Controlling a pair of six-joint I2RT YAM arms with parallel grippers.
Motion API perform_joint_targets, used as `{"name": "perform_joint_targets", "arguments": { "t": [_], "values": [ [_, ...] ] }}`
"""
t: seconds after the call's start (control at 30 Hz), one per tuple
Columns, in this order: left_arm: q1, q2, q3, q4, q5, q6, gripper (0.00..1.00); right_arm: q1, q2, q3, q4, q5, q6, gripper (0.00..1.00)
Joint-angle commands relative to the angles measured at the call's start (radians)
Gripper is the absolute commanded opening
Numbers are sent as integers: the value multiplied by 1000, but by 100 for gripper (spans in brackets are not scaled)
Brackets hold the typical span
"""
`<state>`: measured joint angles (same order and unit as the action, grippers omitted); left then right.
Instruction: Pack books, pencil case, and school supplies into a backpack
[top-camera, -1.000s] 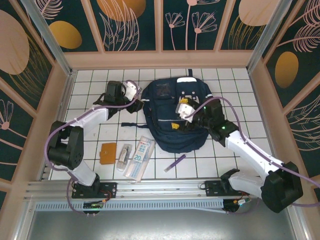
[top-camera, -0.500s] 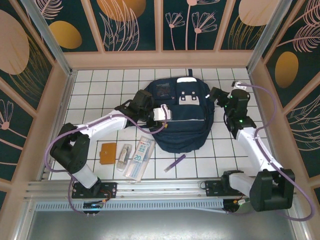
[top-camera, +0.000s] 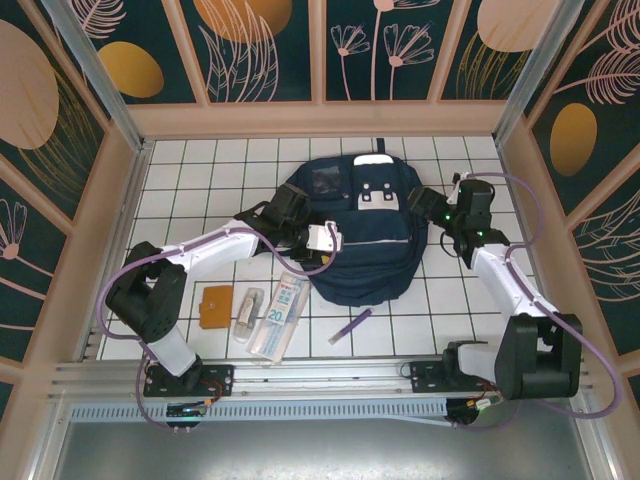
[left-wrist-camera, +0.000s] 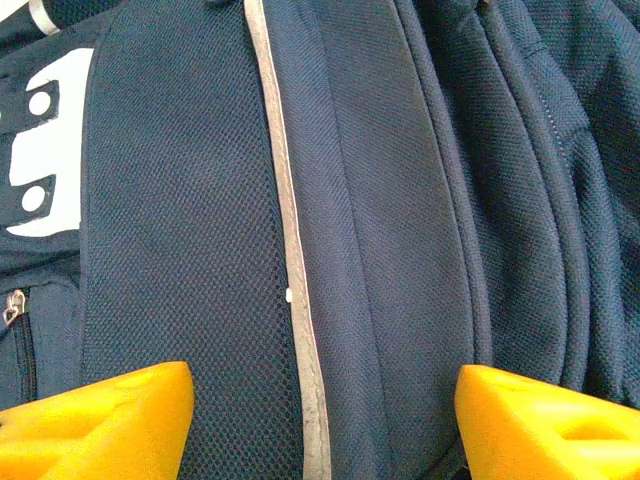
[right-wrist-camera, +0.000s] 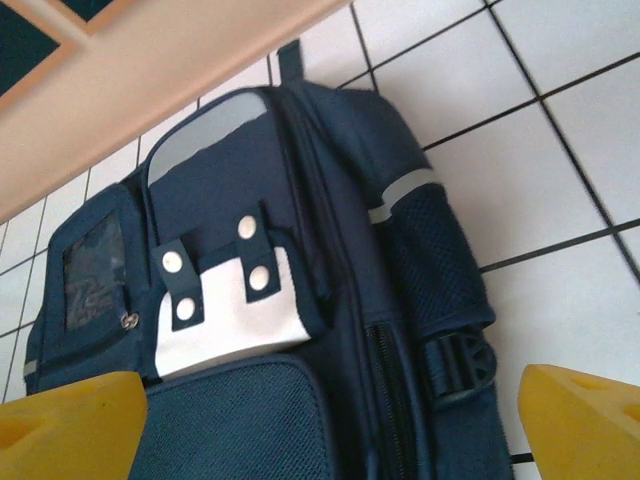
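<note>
The navy backpack (top-camera: 365, 255) lies flat at the table's middle back, front side up. My left gripper (top-camera: 328, 239) hovers open over its left front, above the mesh pocket (left-wrist-camera: 180, 280) and a pale stripe (left-wrist-camera: 290, 260), holding nothing. My right gripper (top-camera: 432, 203) is open beside the backpack's upper right corner, facing its white patch (right-wrist-camera: 225, 315) and side pocket (right-wrist-camera: 435, 265). In front of the pack lie an orange-brown book (top-camera: 216, 306), a clear-greyish packet (top-camera: 248, 312), a long clear pack with a blue "20" label (top-camera: 280, 315) and a purple pen (top-camera: 350, 326). The pencil case is out of view.
Wooden walls (top-camera: 320, 120) close in the white tiled table (top-camera: 180, 190) at the back and both sides. A metal rail (top-camera: 320, 375) carrying the arm bases runs along the near edge. Bare tiles lie left and right of the backpack.
My left gripper moved from the backpack's upper left onto its left front and opened wider. My right arm swung off the backpack's middle to its upper right corner.
</note>
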<state>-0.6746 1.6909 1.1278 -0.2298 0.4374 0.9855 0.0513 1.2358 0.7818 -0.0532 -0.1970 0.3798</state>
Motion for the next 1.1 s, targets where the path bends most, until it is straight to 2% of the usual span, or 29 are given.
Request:
{"name": "perform_joint_targets", "arguments": {
  "t": [0.0, 0.13, 0.3, 0.33, 0.37, 0.4, 0.47, 0.6, 0.7, 0.77, 0.9, 1.07],
  "values": [
    [-5, 53, 41, -48, 24, 59, 69, -5, 25, 48, -17, -92, -11, 95],
    [-6, 93, 76, -90, 0, 72, 70, -1, 54, 66, -22, -181, -34, 94],
    [-6, 65, 70, -89, 23, 70, 72, 12, 70, 72, -33, -211, -60, 92],
    [-6, 52, 71, -101, 29, 68, 75, 14, 75, 78, -40, -214, -66, 91],
    [-6, 41, 72, -120, 36, 72, 91, 16, 77, 84, -49, -213, -74, 91],
    [-6, 30, 70, -137, 39, 77, 94, 20, 82, 90, -58, -210, -84, 91],
    [-6, 14, 61, -177, 54, 102, 94, 27, 86, 95, -68, -199, -96, 90],
    [-7, -19, 0, -120, 43, 112, 91, 37, 98, 103, -67, -190, -104, 89],
    [-21, -14, -21, -20, -27, 74, 81, 46, 111, 116, -71, -194, -106, 87],
    [-27, 3, -6, 9, -55, 48, 78, 54, 116, 123, -78, -197, -113, 87],
    [-41, 17, -6, 17, -78, 99, 81, 70, 119, 134, -98, -176, -131, 87],
    [-43, 77, 36, -39, -42, 114, 83, 82, 115, 134, -106, -161, -148, 87]
  ]
}}
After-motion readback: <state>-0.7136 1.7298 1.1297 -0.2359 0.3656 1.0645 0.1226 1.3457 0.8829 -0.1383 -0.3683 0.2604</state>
